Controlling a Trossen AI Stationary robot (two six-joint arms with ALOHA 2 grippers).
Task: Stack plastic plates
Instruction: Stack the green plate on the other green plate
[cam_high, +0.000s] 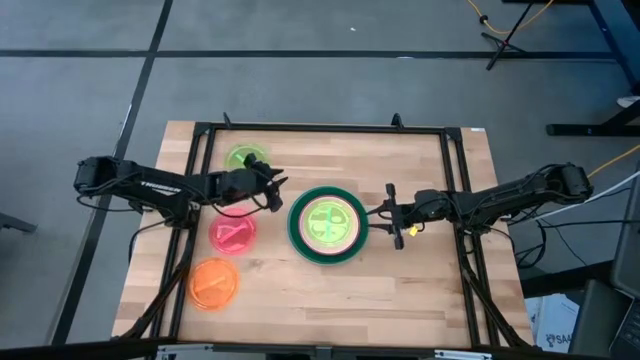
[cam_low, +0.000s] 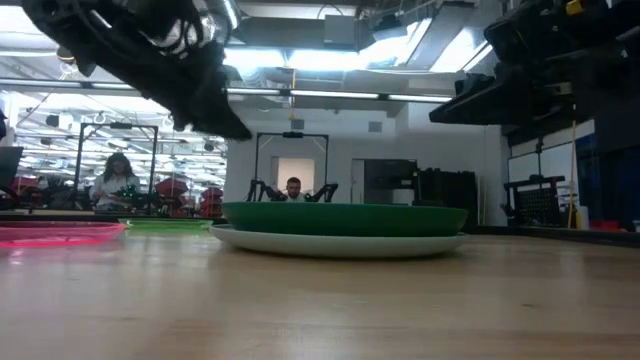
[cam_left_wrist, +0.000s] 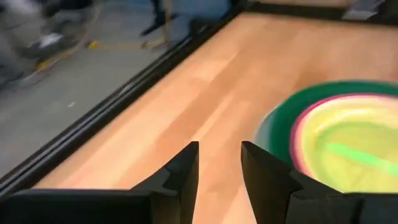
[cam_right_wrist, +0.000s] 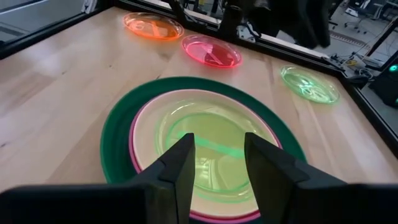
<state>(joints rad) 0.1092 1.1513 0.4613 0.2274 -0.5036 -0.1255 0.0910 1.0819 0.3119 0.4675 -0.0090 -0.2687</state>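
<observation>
A stack sits at the table's middle: a dark green plate over a pale one, then a magenta rim, a peach plate and a translucent lime plate on top. Three small plates lie flat on the table to the stack's left: lime green, pink-red and orange. My left gripper hovers open just left of the stack, between the lime and pink-red plates, holding nothing. My right gripper hovers open at the stack's right edge, its fingers pointing toward the stack, and is empty too.
A black frame borders the wooden table. Bare wood lies right of the stack and along the near edge. In the low view the stack stands in the middle, with the pink-red plate at the left. People show in the room behind.
</observation>
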